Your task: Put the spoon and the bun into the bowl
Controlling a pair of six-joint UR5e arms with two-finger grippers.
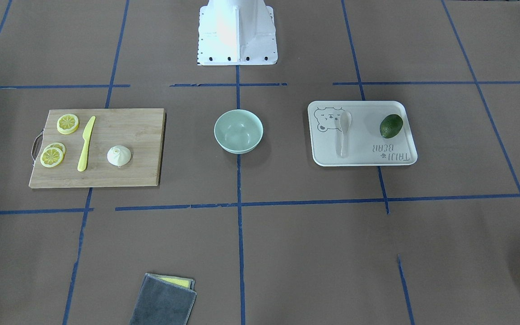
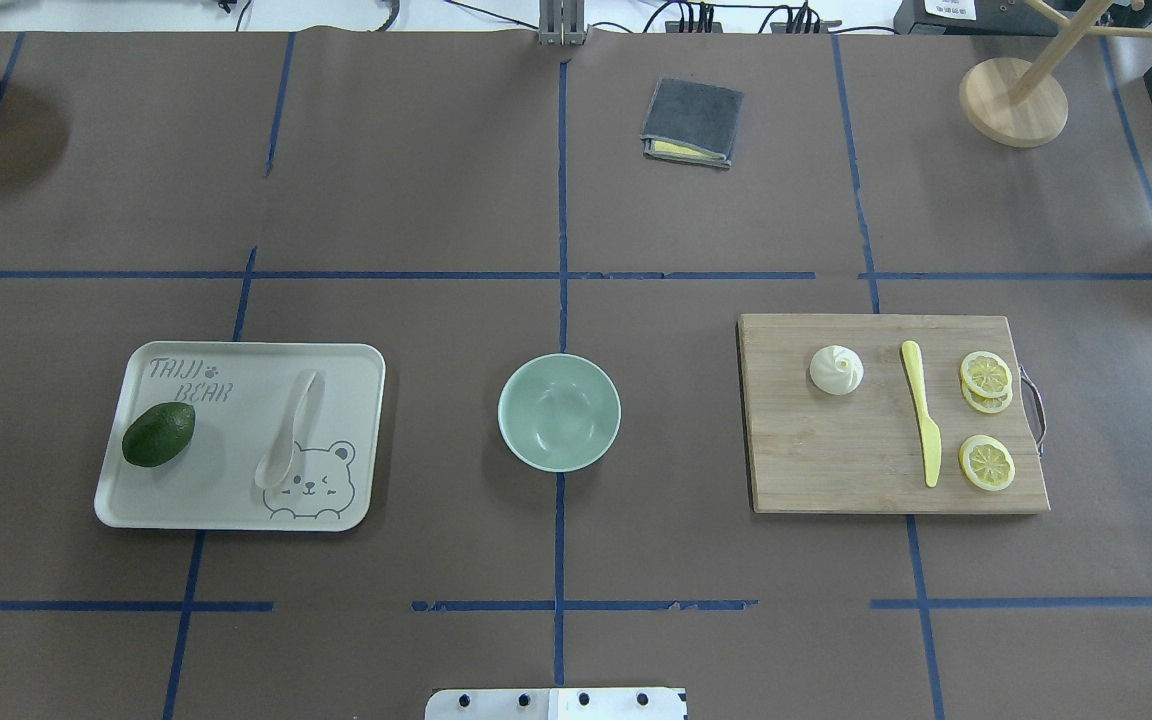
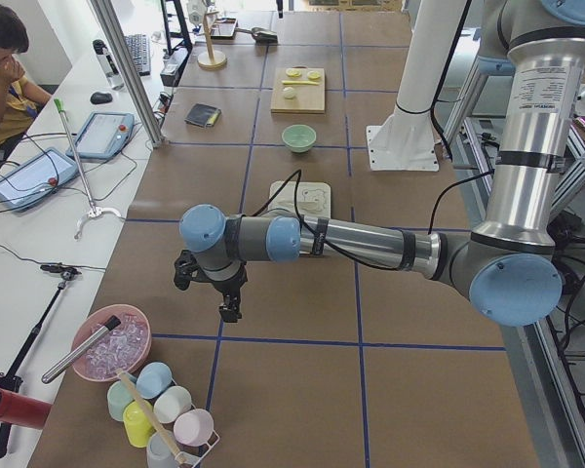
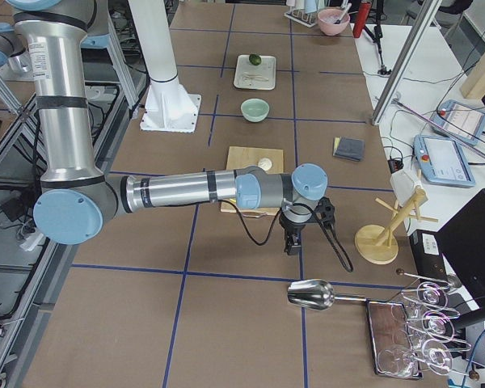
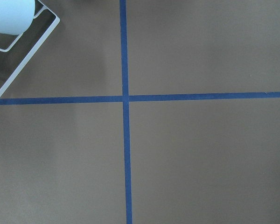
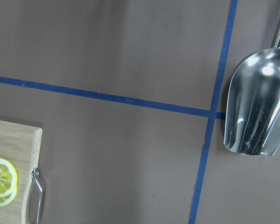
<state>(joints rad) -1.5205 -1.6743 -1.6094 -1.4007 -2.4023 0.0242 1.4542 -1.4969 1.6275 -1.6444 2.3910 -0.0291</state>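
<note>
The mint-green bowl point(image 2: 559, 412) stands empty at the table's middle. The beige spoon point(image 2: 288, 430) lies on the pale tray point(image 2: 206, 490) to the bowl's left in the overhead view. The white pleated bun point(image 2: 836, 370) sits on the wooden cutting board point(image 2: 836, 460) to the bowl's right. Neither gripper shows in the overhead or front views. The left gripper point(image 3: 230, 310) hangs over bare table far from the tray, and the right gripper point(image 4: 292, 246) hangs beyond the board. Both are open.
A dark green avocado point(image 2: 158, 434) lies on the tray. A yellow knife point(image 2: 921, 412) and lemon slices point(image 2: 986, 375) lie on the board. A grey cloth point(image 2: 692, 122), a wooden stand point(image 2: 1014, 100), a metal scoop point(image 6: 256, 105) and a cup rack point(image 3: 161, 414) sit at the table's edges.
</note>
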